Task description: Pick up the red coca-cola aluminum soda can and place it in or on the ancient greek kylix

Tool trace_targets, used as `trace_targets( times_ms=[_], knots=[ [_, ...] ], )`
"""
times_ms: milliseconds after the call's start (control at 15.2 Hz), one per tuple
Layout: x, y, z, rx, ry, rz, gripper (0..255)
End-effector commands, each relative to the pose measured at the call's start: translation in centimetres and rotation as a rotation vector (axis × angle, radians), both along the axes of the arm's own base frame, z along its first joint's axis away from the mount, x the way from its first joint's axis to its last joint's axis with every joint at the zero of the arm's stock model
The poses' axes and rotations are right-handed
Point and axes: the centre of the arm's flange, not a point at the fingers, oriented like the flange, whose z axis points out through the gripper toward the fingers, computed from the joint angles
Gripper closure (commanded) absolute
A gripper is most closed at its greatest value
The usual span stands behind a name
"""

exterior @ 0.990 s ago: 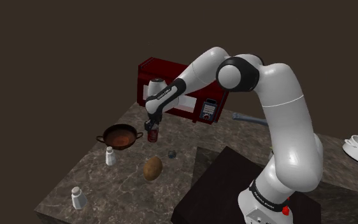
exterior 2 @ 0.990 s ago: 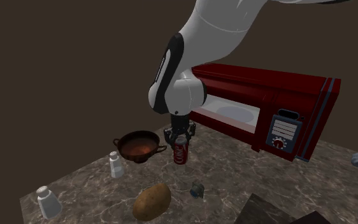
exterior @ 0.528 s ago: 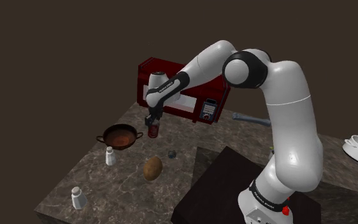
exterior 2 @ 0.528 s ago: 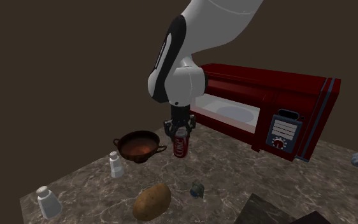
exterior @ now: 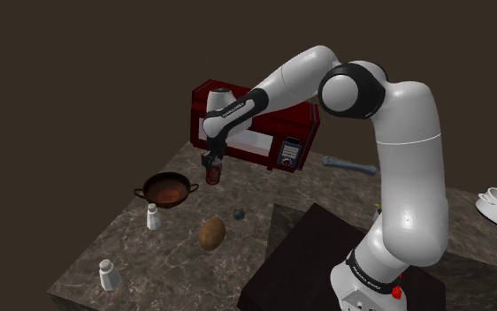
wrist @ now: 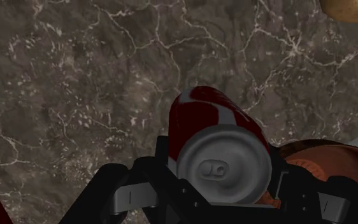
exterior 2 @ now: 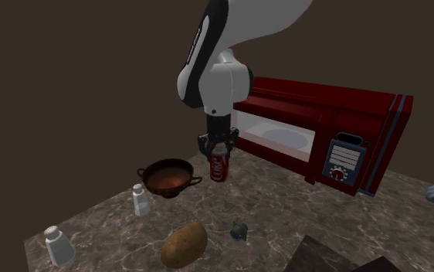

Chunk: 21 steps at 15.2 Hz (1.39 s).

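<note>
Marble counter [exterior 2: 300, 205] lies below; arm [exterior: 406, 150] stretches out, tool [exterior 2: 219, 150] pointing down, pinching red can [exterior 2: 219, 169] aloft.

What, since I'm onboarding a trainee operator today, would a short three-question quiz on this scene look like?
1. True or false: the hand is shut on the red soda can, which hangs clear of the marbled countertop.
2. Which thing stands closest to the two-handled brown bowl? A) a white shaker B) the potato C) the red microwave
3. Short answer: is the can directly above the bowl?
Key: 1 true. 2 A. 3 No; it hangs beside the bowl, toward the second exterior view's right.
</note>
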Motion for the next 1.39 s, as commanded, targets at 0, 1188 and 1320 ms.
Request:
trace_targets(
  times_ms=[0, 1188, 1320],
  knots=[
    [0.0, 0.0, 1.1, 0.000, 0.000, 0.000, 255],
    [3.3, 5.6, 8.4, 0.000, 0.000, 0.000, 255],
    [4.6, 7.9, 8.8, 0.000, 0.000, 0.000, 255]
  ],
)
